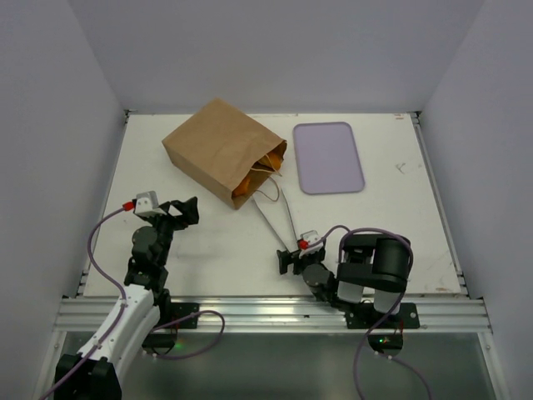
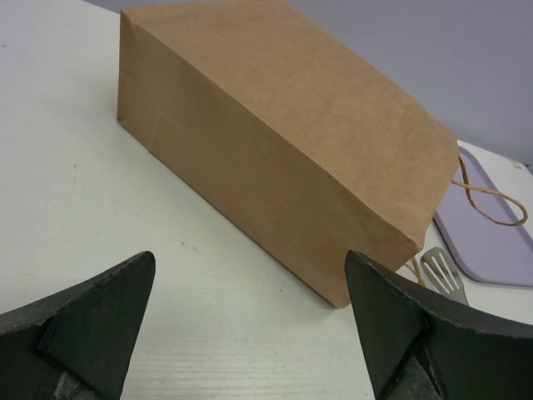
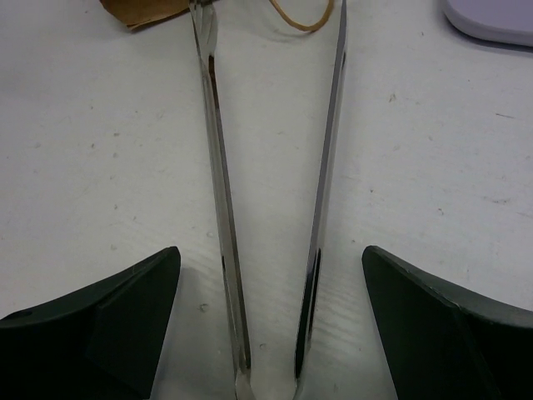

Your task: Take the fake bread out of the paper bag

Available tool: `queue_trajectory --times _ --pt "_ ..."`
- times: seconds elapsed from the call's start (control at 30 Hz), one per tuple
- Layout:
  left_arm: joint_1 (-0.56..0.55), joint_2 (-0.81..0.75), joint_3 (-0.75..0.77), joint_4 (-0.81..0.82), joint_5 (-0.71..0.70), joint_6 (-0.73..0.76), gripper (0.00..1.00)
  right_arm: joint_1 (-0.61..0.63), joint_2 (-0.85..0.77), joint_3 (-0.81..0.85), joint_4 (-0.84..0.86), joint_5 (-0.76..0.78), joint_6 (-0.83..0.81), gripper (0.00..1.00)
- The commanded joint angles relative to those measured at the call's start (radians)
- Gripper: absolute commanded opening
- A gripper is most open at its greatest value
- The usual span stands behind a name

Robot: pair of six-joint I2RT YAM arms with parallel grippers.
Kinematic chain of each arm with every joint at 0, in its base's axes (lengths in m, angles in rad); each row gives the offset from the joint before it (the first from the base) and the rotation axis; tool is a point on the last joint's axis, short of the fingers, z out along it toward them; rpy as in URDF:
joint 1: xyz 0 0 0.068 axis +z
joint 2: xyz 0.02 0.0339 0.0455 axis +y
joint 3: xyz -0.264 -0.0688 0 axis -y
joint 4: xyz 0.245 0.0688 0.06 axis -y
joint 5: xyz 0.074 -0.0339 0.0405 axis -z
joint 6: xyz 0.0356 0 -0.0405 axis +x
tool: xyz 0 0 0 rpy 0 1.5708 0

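Between paper bag (image 1: 221, 150) and right gripper (image 1: 288, 260) lie tongs (image 3: 218, 167).

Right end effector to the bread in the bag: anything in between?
Yes. Long metal tongs lie between the open right end effector and the mouth of the brown paper bag, where glossy orange toy bread shows.

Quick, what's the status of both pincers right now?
Left pincer: open, empty, facing the brown kraft paper bag.
Right pincer: open, one finger on either side of the long metal tongs, not gripping them.
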Motion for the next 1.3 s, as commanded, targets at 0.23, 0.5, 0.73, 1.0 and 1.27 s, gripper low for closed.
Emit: queue_trajectory --times 0.23,0.5,0.73,1.0,1.27 --pt "-0.001 0.002 0.001 0.054 0.01 0.014 1.0 -0.089 0.046 0.016 0.184 -0.264 0.055 0.95" --pt "-0.001 0.002 0.001 0.056 0.01 0.016 1.0 -0.118 0.069 0.007 0.174 -0.301 0.08 0.96" --pt "0.0 0.002 0.001 0.053 0.01 0.016 1.0 -0.149 0.06 0.017 0.097 -0.301 0.088 0.96" --pt "-0.001 0.004 0.003 0.056 0.011 0.014 1.0 -0.159 -0.203 0.062 -0.311 -0.284 0.086 0.96" --pt "-0.001 -0.005 0.004 0.049 0.014 0.014 1.0 -0.159 -0.267 0.166 -0.593 -0.269 0.095 0.98"
